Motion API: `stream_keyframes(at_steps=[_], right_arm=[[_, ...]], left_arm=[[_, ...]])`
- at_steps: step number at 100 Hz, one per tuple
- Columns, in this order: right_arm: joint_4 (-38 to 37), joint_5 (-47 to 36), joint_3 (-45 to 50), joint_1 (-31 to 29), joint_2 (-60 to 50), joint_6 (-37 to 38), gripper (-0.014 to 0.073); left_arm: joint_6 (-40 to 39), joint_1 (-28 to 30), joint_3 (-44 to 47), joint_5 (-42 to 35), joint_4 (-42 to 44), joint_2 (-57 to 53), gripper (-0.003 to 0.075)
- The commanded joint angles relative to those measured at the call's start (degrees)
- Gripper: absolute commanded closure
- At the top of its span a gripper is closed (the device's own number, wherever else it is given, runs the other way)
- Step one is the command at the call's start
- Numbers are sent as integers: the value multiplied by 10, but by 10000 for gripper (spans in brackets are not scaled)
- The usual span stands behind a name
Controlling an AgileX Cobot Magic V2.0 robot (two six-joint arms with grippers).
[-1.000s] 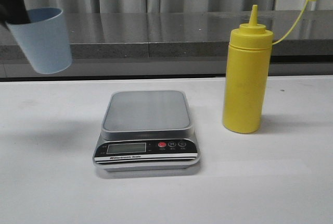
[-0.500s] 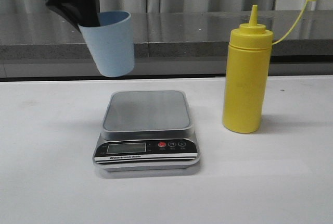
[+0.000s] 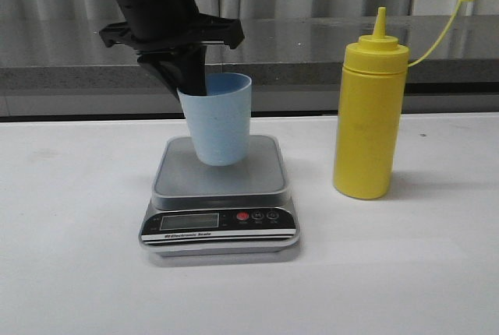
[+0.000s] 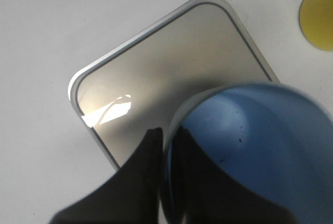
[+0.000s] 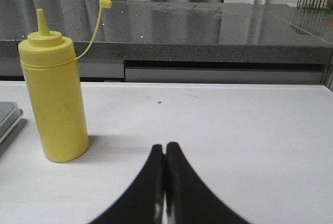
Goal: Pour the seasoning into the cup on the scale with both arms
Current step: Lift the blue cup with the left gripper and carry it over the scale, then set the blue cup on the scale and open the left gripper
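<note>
I am carrying the cup (image 3: 221, 119) in my left gripper (image 3: 189, 86), one finger inside the rim and one outside it, pinching the wall at about nine o'clock on the cup's mouth. The cup is hanging over the scale (image 3: 220, 195), tilted a little, its base low over the grey weighing plate (image 4: 171, 73) near the plate's centre; I am judging it as not yet resting flat, though from the front I cannot tell whether the base is already touching. So the step in hand is setting the cup down on the scale, and the pouring is not yet begun. The next move, as I judge it, is levelling the cup, lowering it until it is standing on the plate, then letting go and drawing the inner finger up and clear without tipping it. The seasoning (image 3: 369, 114) is standing upright on the white table (image 3: 70, 257) at three o'clock from the scale, near it but apart, its cap dangling open on the thin tether. My right gripper (image 5: 165, 182) is idling low over the table, fingers pressed together on nothing, with the bottle at roughly ten o'clock ahead of it; it will need to part them before taking the bottle round the body.
</note>
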Motion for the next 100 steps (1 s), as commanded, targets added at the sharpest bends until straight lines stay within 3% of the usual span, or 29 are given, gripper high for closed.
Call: stream_keyframes(at_steps=[1,56,68,87,100], right_arm=[[-4,-43,-12,-4,-12,-2,662],[-4,-43,-12,-4,-12,-2,662],[-4,-43,-12,-4,-12,-2,662],[-4,-43,-12,-4,-12,-2,662],[-4,-43,-12,-4,-12,-2,662]], left_arm=[[2,-5,-18,-15,-5,-24,740],[2,-5,-18,-10,-5,-9,724],[2,-5,-18,-7,-5,-9,593],[2,-5,-18,-6,-5,-11,265],[1,-5,-18,-6,-7,-22,215]])
